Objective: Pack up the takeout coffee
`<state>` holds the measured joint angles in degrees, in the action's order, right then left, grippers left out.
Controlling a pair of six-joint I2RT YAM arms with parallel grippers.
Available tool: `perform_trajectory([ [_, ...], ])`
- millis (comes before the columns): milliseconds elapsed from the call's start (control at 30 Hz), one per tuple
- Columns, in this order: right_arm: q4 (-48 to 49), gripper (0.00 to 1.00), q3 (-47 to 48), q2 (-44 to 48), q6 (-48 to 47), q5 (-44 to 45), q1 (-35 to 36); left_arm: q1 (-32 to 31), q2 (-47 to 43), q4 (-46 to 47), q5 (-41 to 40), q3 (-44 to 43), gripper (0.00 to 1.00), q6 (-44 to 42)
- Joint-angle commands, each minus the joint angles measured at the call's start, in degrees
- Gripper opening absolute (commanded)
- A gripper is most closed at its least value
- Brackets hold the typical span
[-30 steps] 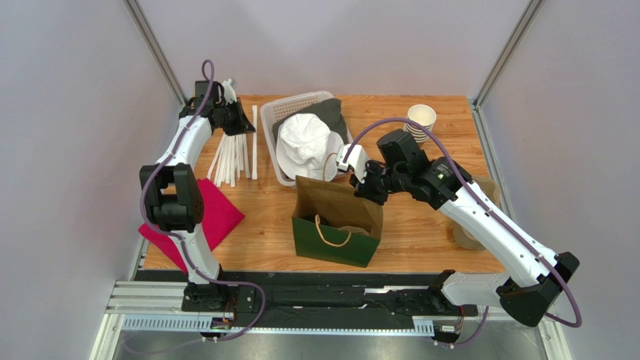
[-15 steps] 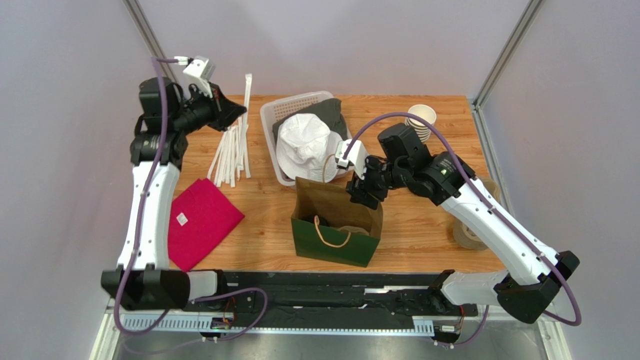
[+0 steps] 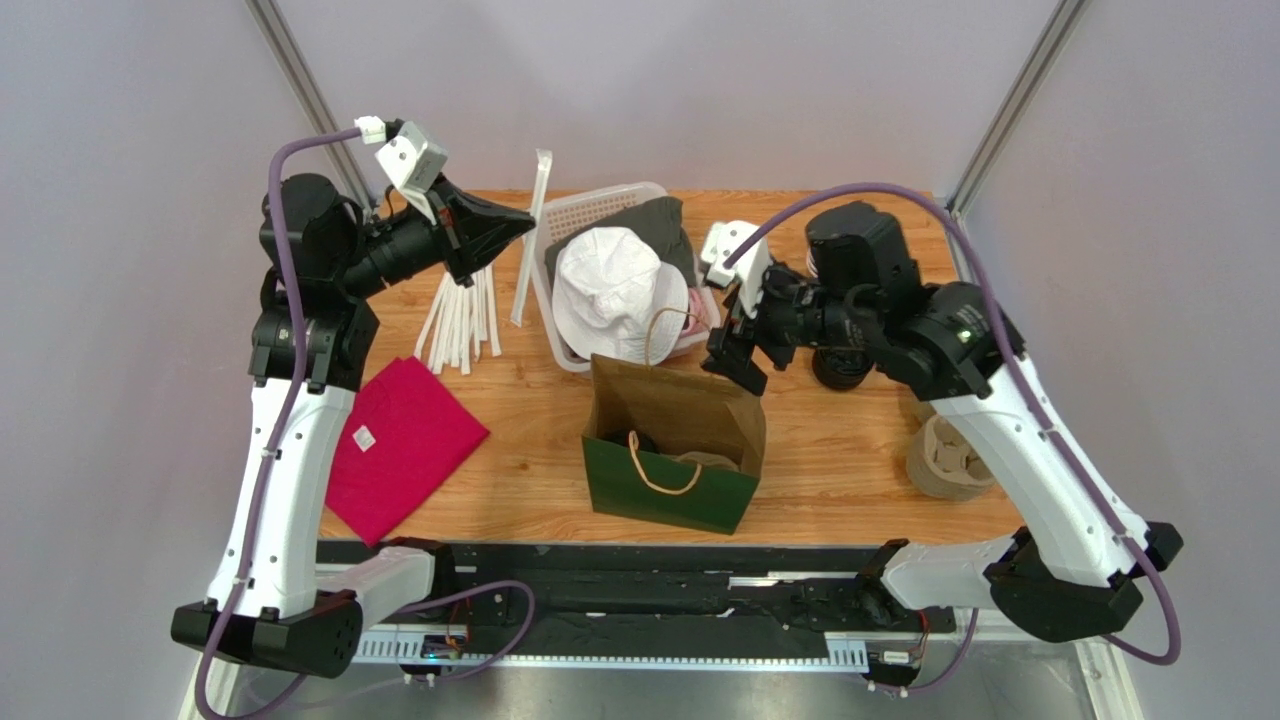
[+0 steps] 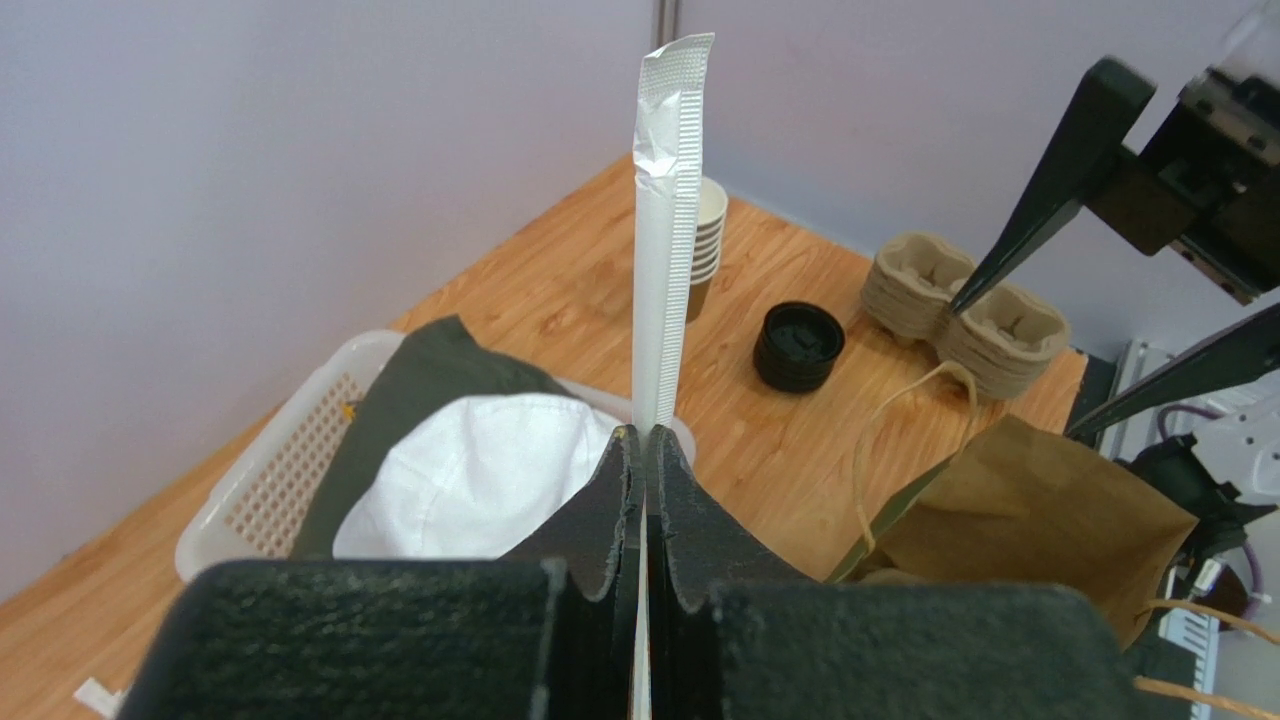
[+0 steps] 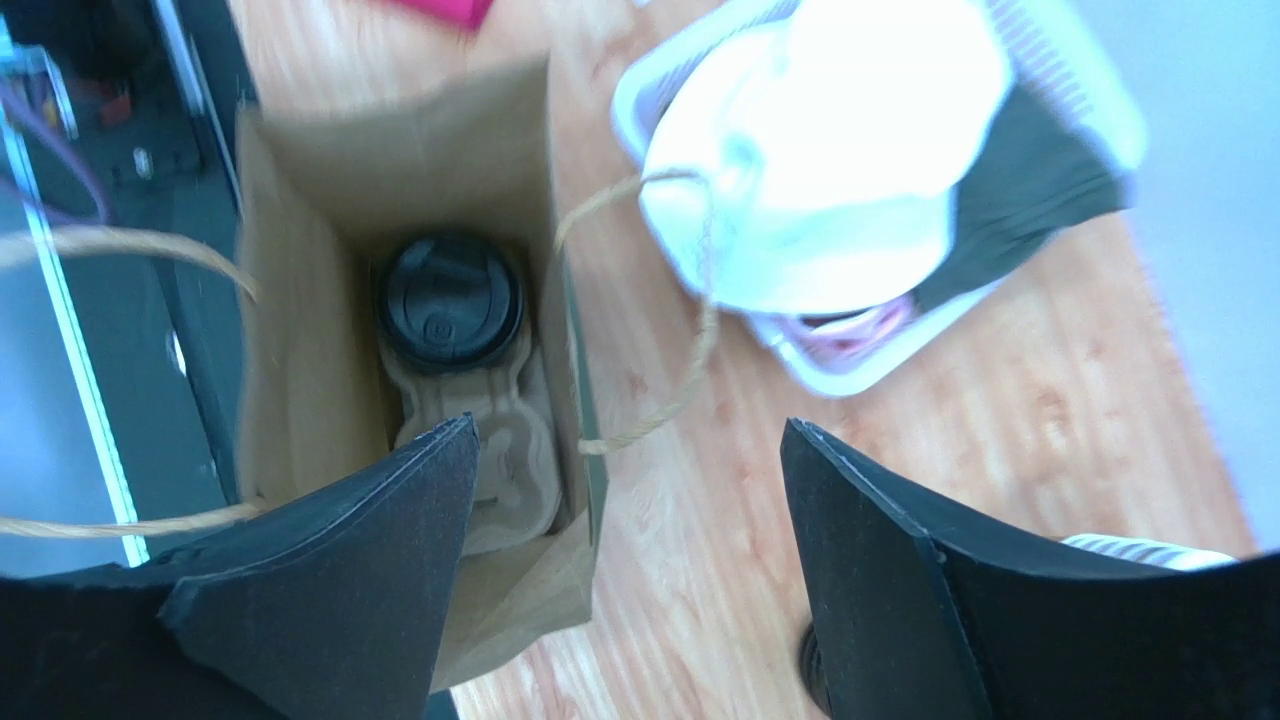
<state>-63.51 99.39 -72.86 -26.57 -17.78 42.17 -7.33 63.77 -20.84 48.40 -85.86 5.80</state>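
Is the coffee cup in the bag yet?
Yes, in: the black-lidded paper coffee cup sits in a moulded cardboard carrier inside the open brown paper bag.

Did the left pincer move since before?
Yes. The left pincer, clamping a straw, moved right, from the straw pile toward the white basket.

Overhead plus two wrists.
Top camera looks down from behind the arm bases over the light wooden table (image 3: 842, 465). Left wrist, behind the left gripper (image 4: 643, 438), faces across it; right wrist looks down, close, into the open brown paper bag (image 5: 323, 195), seen in all three.
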Motion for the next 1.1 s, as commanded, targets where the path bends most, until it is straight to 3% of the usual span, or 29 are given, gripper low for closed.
perform_trajectory([
  [0, 1.71, 0.79, 13.16, 1.32, 6.25, 1.87, -0.16, -3.9, -0.31, 10.54, 2.13, -1.32, 0.0, 4.92],
  [267, 15.24, 0.72, 21.71, -0.7, 10.04, -0.05, -0.16, -9.72, 2.06, 19.69, 2.22, -3.78, 0.0, 13.17],
  [533, 37.74, 0.72, 17.94, -3.16, 30.95, -8.14, -0.07, -10.42, -0.65, 27.16, 2.66, -0.45, 0.0, 24.25],
  [733, 40.39, 0.67, 22.51, -9.93, 38.25, -10.61, 1.24, -11.83, -3.29, 27.52, 2.4, 3.33, 0.0, 27.85],
  [900, 41.09, 0.65, 22.16, -12.04, 37.12, -9.47, 4.05, -12.88, -4.88, 28.93, 1.52, 7.37, 0.0, 30.75],
  [1067, 40.04, 0.53, 22.25, -13.97, 37.29, -9.81, 4.23, -13.76, -6.46, 29.28, 0.38, 10.01, 0.0, 31.81],
])
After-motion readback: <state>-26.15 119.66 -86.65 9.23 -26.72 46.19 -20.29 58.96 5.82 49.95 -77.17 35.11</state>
